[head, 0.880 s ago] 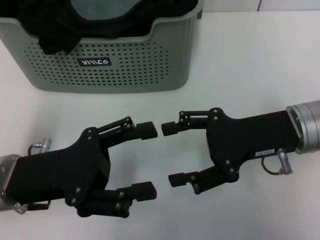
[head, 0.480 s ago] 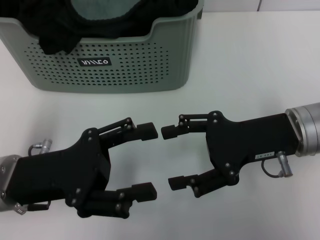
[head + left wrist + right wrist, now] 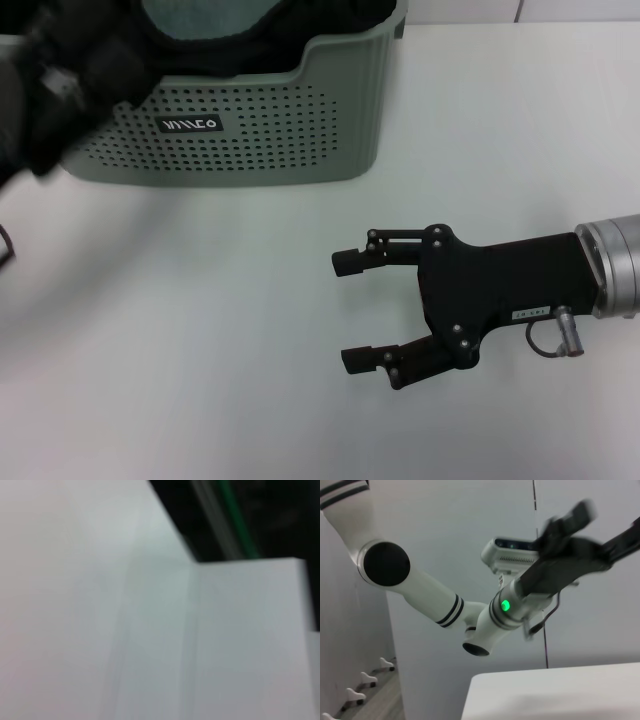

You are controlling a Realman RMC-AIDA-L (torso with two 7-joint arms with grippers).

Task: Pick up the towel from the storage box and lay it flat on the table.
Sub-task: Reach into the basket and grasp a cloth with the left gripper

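Observation:
The sage-green storage box (image 3: 250, 130) stands at the back left of the white table (image 3: 200, 330). A black cloth (image 3: 330, 25) and a paler teal cloth (image 3: 195, 15) fill its top; the grey-green and yellow towel is hidden. My left gripper (image 3: 55, 95) is a dark blur in front of the box's left corner, raised off the table. It also shows in the right wrist view (image 3: 607, 522), with its fingers spread. My right gripper (image 3: 348, 310) is open and empty, low over the table in front of the box.
The box's black label (image 3: 190, 125) faces me. White tabletop stretches in front of the box and to its right. The left wrist view shows blurred white surfaces (image 3: 150, 630) and a dark area with a green strip at the top right. The left arm's white links (image 3: 420, 590) show in the right wrist view.
My left arm has swung quickly up and back from the table's front to the box's left corner. My right gripper has drifted slightly lower and stays open.

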